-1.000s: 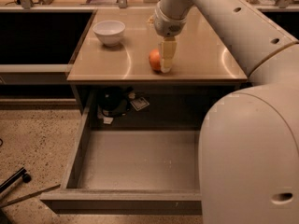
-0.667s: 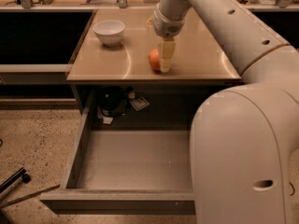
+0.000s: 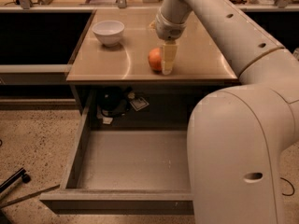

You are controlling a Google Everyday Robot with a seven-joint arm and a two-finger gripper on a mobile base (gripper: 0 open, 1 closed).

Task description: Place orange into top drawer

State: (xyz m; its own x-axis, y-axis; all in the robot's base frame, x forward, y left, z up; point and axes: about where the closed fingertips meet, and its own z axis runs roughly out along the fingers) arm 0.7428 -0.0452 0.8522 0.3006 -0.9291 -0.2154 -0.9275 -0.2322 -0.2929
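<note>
The orange (image 3: 153, 59) rests on the tan tabletop (image 3: 117, 59) near its front edge. My gripper (image 3: 167, 68) points straight down right beside the orange on its right, touching or nearly touching it, with its tip at the tabletop. The top drawer (image 3: 133, 161) is pulled wide open below the table, and its grey bottom holds nothing. Its long front panel (image 3: 117, 202) is nearest to me. My arm's large cream body (image 3: 238, 143) covers the drawer's right part.
A white bowl (image 3: 108, 31) stands at the back left of the tabletop. Dark clutter and a small card (image 3: 138, 103) lie in the recess behind the drawer. A black bar (image 3: 11, 181) lies on the speckled floor at lower left.
The arm's large body has spread a little leftward in the view. The gripper has moved slightly down, and the orange stays where it was.
</note>
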